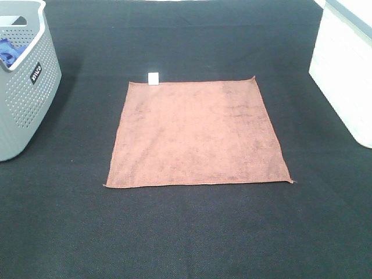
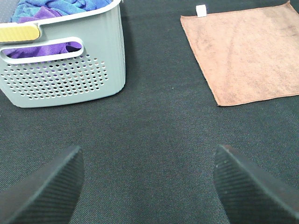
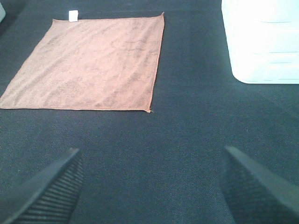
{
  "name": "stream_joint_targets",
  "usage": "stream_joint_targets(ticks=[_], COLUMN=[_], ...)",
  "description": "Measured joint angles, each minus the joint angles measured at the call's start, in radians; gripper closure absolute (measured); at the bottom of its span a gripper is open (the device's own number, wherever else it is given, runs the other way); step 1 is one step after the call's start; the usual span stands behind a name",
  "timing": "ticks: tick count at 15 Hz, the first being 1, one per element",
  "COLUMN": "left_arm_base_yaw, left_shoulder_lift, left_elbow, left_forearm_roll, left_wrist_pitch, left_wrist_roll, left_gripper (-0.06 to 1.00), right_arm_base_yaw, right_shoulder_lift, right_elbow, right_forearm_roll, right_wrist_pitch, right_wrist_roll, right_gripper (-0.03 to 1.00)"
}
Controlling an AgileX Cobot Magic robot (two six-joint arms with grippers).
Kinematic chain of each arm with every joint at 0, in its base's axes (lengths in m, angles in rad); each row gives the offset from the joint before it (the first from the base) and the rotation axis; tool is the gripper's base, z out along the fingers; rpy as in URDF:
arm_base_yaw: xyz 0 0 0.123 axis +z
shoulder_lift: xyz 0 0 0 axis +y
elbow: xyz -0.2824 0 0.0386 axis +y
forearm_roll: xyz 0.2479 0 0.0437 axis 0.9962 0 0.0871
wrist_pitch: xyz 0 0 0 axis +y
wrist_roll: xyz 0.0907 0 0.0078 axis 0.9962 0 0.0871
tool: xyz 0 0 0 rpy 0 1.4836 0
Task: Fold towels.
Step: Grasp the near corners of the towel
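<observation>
A brown towel (image 1: 197,132) lies spread flat on the black table, with a white tag (image 1: 153,78) at its far left corner. It also shows in the left wrist view (image 2: 247,51) and in the right wrist view (image 3: 91,63). My left gripper (image 2: 148,186) is open and empty, hovering over bare table between the basket and the towel's near left corner. My right gripper (image 3: 152,186) is open and empty, over bare table near the towel's near right corner. Neither gripper shows in the exterior high view.
A grey perforated basket (image 1: 26,87) stands at the far left, holding blue and purple cloths (image 2: 51,9). A white bin (image 1: 343,70) stands at the right edge, also in the right wrist view (image 3: 261,39). The black table (image 1: 186,232) extends in front of the towel.
</observation>
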Motion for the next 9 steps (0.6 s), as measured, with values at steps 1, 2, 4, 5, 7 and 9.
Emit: stream_joint_targets(ticks=[1,2,4,5,7,9], left_arm_base_yaw=[0.0,0.0,0.0,0.0,0.0,0.0], left_shoulder_lift=[0.0,0.0,0.0,0.0,0.0,0.0], left_elbow=[0.0,0.0,0.0,0.0,0.0,0.0], left_forearm_roll=[0.0,0.0,0.0,0.0,0.0,0.0], left_wrist_pitch=[0.0,0.0,0.0,0.0,0.0,0.0], left_wrist_roll=[0.0,0.0,0.0,0.0,0.0,0.0], left_gripper=[0.21,0.21,0.21,0.21,0.21,0.21], right_arm_base_yaw=[0.0,0.0,0.0,0.0,0.0,0.0], right_shoulder_lift=[0.0,0.0,0.0,0.0,0.0,0.0], right_elbow=[0.0,0.0,0.0,0.0,0.0,0.0], right_forearm_roll=[0.0,0.0,0.0,0.0,0.0,0.0], right_wrist_pitch=[0.0,0.0,0.0,0.0,0.0,0.0], right_wrist_roll=[0.0,0.0,0.0,0.0,0.0,0.0], right_gripper=[0.21,0.21,0.21,0.21,0.21,0.21])
